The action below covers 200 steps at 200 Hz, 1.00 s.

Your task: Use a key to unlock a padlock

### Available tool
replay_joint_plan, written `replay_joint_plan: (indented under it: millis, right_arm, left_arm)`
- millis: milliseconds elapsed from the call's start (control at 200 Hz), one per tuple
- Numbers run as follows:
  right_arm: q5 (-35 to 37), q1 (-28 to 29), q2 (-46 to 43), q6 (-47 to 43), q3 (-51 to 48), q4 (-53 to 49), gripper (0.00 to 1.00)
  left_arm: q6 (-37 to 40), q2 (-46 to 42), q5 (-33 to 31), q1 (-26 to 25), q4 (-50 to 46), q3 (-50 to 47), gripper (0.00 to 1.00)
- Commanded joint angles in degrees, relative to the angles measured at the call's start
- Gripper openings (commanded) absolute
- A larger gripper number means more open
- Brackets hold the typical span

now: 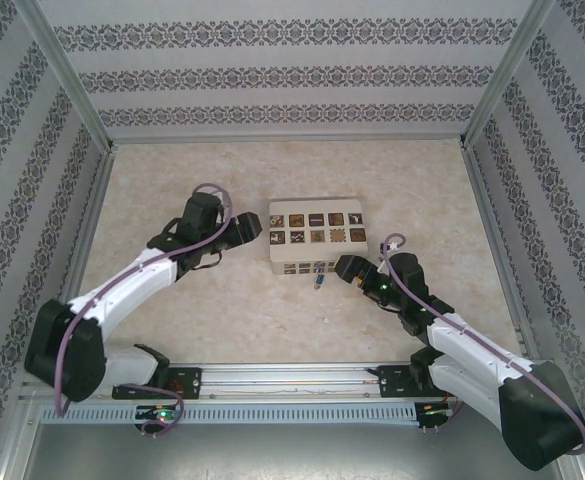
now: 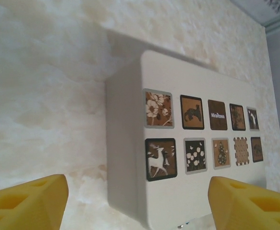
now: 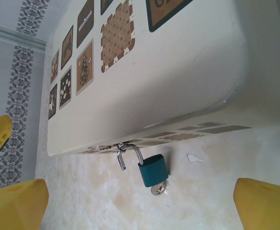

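The small teal-blue padlock (image 3: pixel 153 171) is seen just ahead of the right hand (image 3: pixel 140 211), hooked at the near edge of the cream box with brown picture tiles (image 3: pixel 144 81). One shackle leg is out of the body, and the thin silvery key (image 3: pixel 159 189) is lodged beneath. The right hand is spread wide, with nothing held. The left hand (image 2: pixel 137 206), facing the box's other side, is likewise open and empty.
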Motion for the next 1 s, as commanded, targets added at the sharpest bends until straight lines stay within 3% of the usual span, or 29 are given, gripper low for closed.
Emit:
replay_joint_plan:
  millis: [0, 415, 994]
  right_arm:
    - [-2.0, -1.1, 0.6, -1.5, 1.2, 2.4, 0.98]
    - [-4.0, -2.5, 4.8, -3.1, 2.0, 7.4, 0.98]
    - [-6.5, -2.8, 11.9, -7.2, 6.1, 9.6, 0.98]
  left_arm:
    - [1.7, 4.7, 5.9, 0.6, 2.9, 4.3, 0.73]
    - [1.3, 18.7, 9.8, 0.7, 2.5, 11.0, 0.65]
    - [0.2, 19.4, 9.1, 0.6, 4.6, 2.9, 0.62]
